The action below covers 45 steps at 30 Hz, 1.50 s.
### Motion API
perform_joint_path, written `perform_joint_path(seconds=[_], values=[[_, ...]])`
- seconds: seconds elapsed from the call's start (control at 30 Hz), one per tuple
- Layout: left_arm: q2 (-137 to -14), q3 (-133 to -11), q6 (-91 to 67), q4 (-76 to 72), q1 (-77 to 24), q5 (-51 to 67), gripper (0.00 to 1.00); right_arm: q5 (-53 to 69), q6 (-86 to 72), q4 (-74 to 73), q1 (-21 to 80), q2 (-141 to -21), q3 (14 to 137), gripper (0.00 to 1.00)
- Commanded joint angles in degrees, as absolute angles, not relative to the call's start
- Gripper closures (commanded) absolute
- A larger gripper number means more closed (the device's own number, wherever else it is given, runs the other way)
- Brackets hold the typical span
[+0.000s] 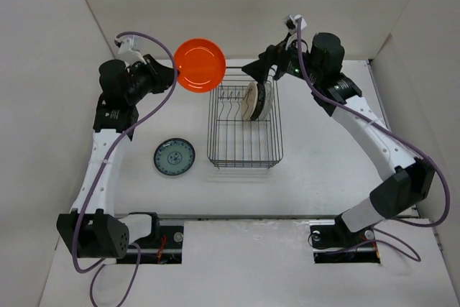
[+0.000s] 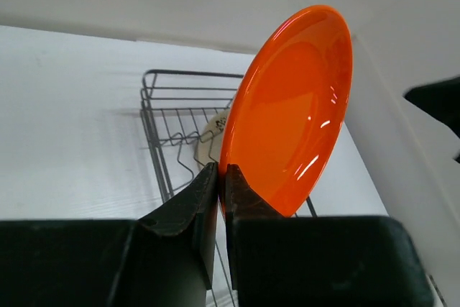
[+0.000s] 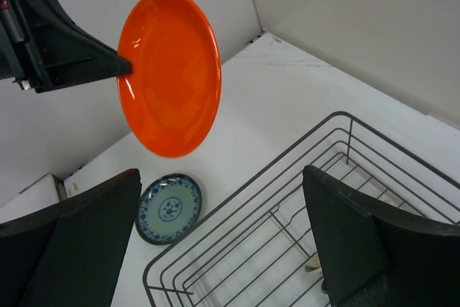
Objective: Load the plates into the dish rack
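My left gripper (image 1: pixel 175 73) is shut on the rim of the glossy orange plate (image 1: pixel 200 64) and holds it in the air by the far left corner of the dish rack (image 1: pixel 244 156); the plate also shows in the left wrist view (image 2: pixel 291 106) and the right wrist view (image 3: pixel 170 70). My right gripper (image 1: pixel 251 71) is open and empty above the rack's far end (image 3: pixel 287 206). A beige plate (image 1: pixel 251 101) and a dark plate (image 1: pixel 265 100) stand upright in the rack. The blue-green patterned plate (image 1: pixel 174 157) lies flat on the table left of the rack, also in the right wrist view (image 3: pixel 169 208).
White walls enclose the table on the left, back and right. Both arm bases sit at the near edge. The rack's near half holds no plates.
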<state>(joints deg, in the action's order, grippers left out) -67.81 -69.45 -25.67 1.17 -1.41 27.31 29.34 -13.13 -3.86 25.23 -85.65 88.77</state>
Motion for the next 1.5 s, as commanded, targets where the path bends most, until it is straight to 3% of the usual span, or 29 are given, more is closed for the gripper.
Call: perform_joint_path(seconds=[0.0, 0.27, 0.47, 0.5, 0.6, 0.63, 0.67, 0.7, 0.73, 0.77, 0.83, 0.93, 1.0, 1.1, 1.2, 1.47], values=[[-67.1, -69.0, -26.8, -6.6, -1.9, 37.0, 1.00, 34.4, -15.6, 1.4, 25.1, -88.1, 91.9, 0.03], [-68.1, -65.0, -31.8, -15.5, -1.9, 45.8, 1.00, 36.3, -18.7, 4.5, 27.0, -93.8, 92.1, 0.03], [-69.9, -63.8, -34.5, -18.4, -1.9, 48.7, 1.00, 37.4, -21.7, 7.1, 29.5, -96.9, 94.0, 0.10], [-70.4, -63.8, -35.2, -18.9, -1.9, 48.7, 1.00, 37.4, -22.2, 7.1, 30.3, -96.9, 94.7, 0.17], [-71.6, -63.8, -35.8, -18.9, -1.9, 49.4, 1.00, 37.4, -24.4, 7.1, 30.9, -97.6, 95.4, 0.66], [-72.2, -63.8, -35.8, -18.1, -1.9, 48.8, 1.00, 35.9, -25.1, 7.1, 31.5, -97.6, 95.4, 0.90], [-72.2, -63.8, -35.8, -17.2, -1.9, 48.3, 0.99, 34.9, -25.9, 7.1, 31.5, -97.6, 95.4, 1.00], [-72.2, -63.8, -35.8, -16.4, -1.9, 47.6, 0.82, 33.4, -27.4, 7.1, 31.5, -96.4, 94.8, 1.00], [-72.2, -63.8, -35.8, -14.7, -1.2, 44.9, 0.57, 31.5, -28.3, 7.1, 31.5, -95.6, 94.0, 1.00], [-72.2, -63.8, -35.8, -13.8, -0.2, 43.4, 0.01, 26.4, -28.9, 7.1, 32.1, -94.7, 93.1, 1.00], [-72.2, -63.8, -35.2, -11.4, 1.3, 38.3, 0.00, 18.4, -29.4, 3.8, 33.2, -91.4, 91.4, 1.00], [-74.3, -66.5, -34.5, -1.4, 4.0, 30.2, 0.00, -8.5, -29.4, -11.2, 37.4, -90.6, 94.7, 1.00], [-75.7, -67.8, -33.9, 4.9, 5.4, 22.0, 0.00, -27.3, -28.9, -19.4, 40.8, -93.4, 98.8, 1.00], [-76.5, -68.8, -34.4, 9.8, 5.4, 12.9, 0.00, -42.7, -31.2, -35.6, 42.8, -101.8, 109.0, 1.00], [-76.5, -69.3, -34.5, 12.9, 6.4, 7.7, 0.00, -50.4, -36.5, -47.6, 43.5, -108.4, 115.7, 1.00], [-77.0, -70.7, -33.9, 14.5, 8.3, 6.5, 0.00, -55.4, -38.8, -51.6, 44.0, -112.2, 118.2, 1.00]])
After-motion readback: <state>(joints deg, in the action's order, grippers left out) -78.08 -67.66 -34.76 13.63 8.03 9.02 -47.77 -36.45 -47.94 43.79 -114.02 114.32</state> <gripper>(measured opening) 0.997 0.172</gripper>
